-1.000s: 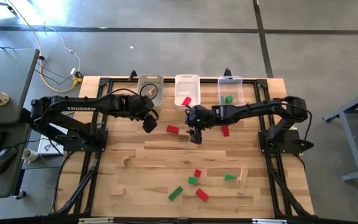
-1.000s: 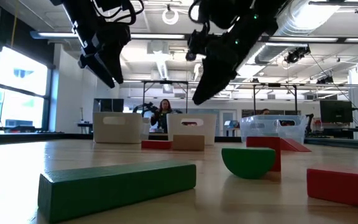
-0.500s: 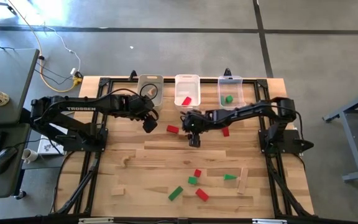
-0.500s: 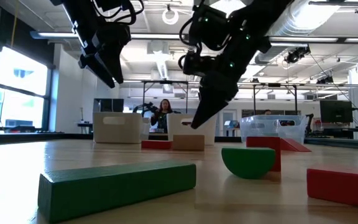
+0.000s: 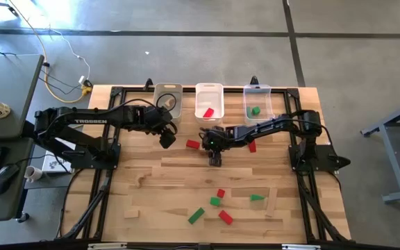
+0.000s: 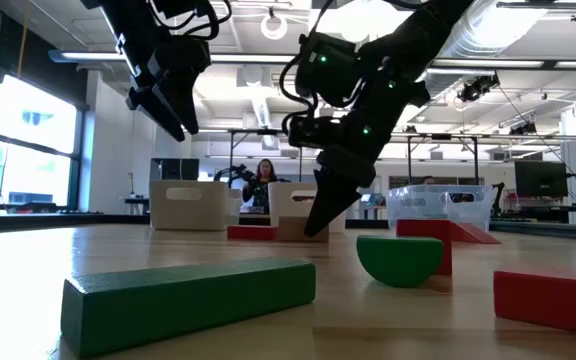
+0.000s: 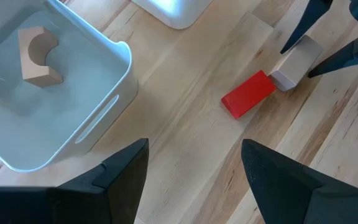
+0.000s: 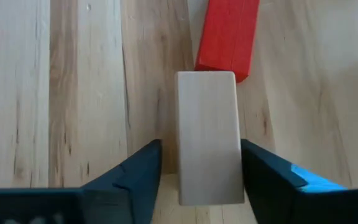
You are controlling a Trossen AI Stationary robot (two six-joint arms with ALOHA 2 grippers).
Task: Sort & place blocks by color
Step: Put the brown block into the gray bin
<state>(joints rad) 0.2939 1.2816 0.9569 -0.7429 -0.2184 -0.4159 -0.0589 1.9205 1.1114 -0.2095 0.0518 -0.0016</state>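
My right gripper (image 8: pixel 201 152) is open and low over the table, in front of the middle bin. Its fingers stand on either side of a plain light-wood block (image 8: pixel 207 137) that lies flat on the table; I see no sure touch. A red block (image 8: pixel 227 37) lies just beyond this block's far end; both show in the left wrist view too, plain block (image 7: pixel 297 62) and red block (image 7: pixel 248 93). My left gripper (image 5: pixel 167 141) is open and hangs in the air beside the left bin (image 7: pixel 98 106), which holds a wooden arch block (image 7: pixel 39 57).
Three bins stand along the far edge: left (image 5: pixel 167 97), middle (image 5: pixel 209 101) with a red block, right (image 5: pixel 257 101) with a green one. Another red block (image 5: pixel 251 146) lies under the right arm. Green (image 5: pixel 196 215), red (image 5: pixel 226 217) and plain (image 5: pixel 271 201) blocks lie scattered near the near edge.
My right gripper has come down from above to table height and shifted a little toward the table's left, ending astride the plain block beside the red one. The blocks have not moved.
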